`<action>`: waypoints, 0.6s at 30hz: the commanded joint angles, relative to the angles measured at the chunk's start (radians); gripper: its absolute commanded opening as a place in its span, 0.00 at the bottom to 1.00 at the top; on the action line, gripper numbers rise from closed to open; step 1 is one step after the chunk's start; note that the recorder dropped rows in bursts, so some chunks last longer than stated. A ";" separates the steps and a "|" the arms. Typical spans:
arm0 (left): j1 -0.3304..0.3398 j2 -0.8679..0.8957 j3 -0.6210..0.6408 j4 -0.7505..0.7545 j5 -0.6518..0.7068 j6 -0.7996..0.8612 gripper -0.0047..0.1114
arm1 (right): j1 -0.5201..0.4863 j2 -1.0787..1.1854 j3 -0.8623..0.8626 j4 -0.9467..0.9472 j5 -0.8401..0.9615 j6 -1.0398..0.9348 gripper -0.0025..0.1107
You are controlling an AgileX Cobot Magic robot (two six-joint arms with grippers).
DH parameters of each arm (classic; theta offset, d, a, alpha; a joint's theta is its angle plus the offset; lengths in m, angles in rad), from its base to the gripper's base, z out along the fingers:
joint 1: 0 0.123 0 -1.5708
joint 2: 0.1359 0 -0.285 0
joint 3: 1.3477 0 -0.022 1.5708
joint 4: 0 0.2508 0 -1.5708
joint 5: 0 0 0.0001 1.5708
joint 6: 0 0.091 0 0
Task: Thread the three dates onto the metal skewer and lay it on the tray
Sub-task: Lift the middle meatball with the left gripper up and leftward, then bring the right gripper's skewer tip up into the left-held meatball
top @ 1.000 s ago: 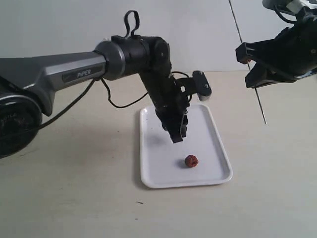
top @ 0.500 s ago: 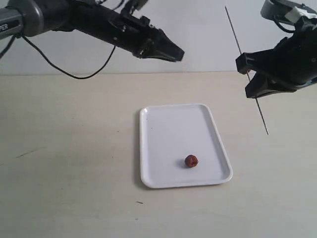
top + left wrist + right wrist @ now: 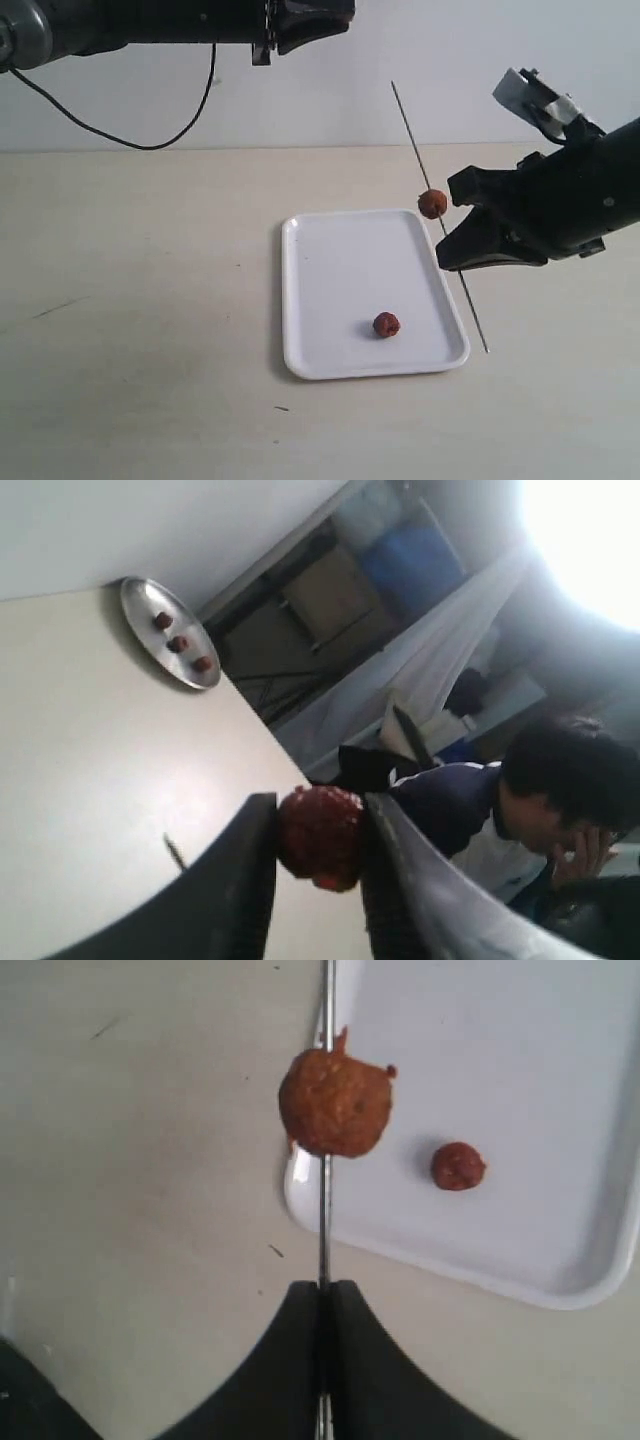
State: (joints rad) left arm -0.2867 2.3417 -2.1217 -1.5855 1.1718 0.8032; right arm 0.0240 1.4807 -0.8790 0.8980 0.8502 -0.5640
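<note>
**Left arm.** The left fingers (image 3: pixel 240 880) are closed on a wrinkled red date (image 3: pixel 322 838), which is pinched between the two inner faces. In the exterior view this arm is raised high at the upper left, well clear of the bench (image 3: pixel 140 300). The held date cannot be made out in that view.

**Right arm.** The right fingers (image 3: pixel 290 1360) are shut tight on the metal skewer (image 3: pixel 412 140), which they grip along its lower half. The rod is tilted, and its upper end leans toward the left of the exterior view. Its lower tip lies just beyond the tray's near right corner. Whether the tip touches the bench cannot be determined.

**Dates.**
- One skewered date (image 3: pixel 432 204) is threaded on the rod, a short way above the grip and apart from the fingertips. The exterior view shows it against the right rim of the tray.
- One loose date (image 3: pixel 386 324) lies on the white tray (image 3: pixel 330 260), in the near half toward the right side and clear of the rim.
- The third is the one held in the left fingers.

**Tray.** It lies flat on the bench and holds only the loose date.

**Other items.** The left wrist view shows a round silver dish (image 3: pixel 192 665) near the far bench edge. It holds three small reddish pieces (image 3: pixel 178 644). A seated person (image 3: pixel 560 790) is visible beyond the bench.
</note>
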 commanded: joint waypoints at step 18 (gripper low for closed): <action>-0.002 0.065 0.002 -0.159 -0.149 -0.081 0.29 | 0.163 -0.002 0.025 0.198 -0.069 -0.187 0.02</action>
State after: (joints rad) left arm -0.2867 2.4132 -2.1217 -1.7235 1.0366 0.7388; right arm 0.1847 1.4807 -0.8584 1.0862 0.8115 -0.7438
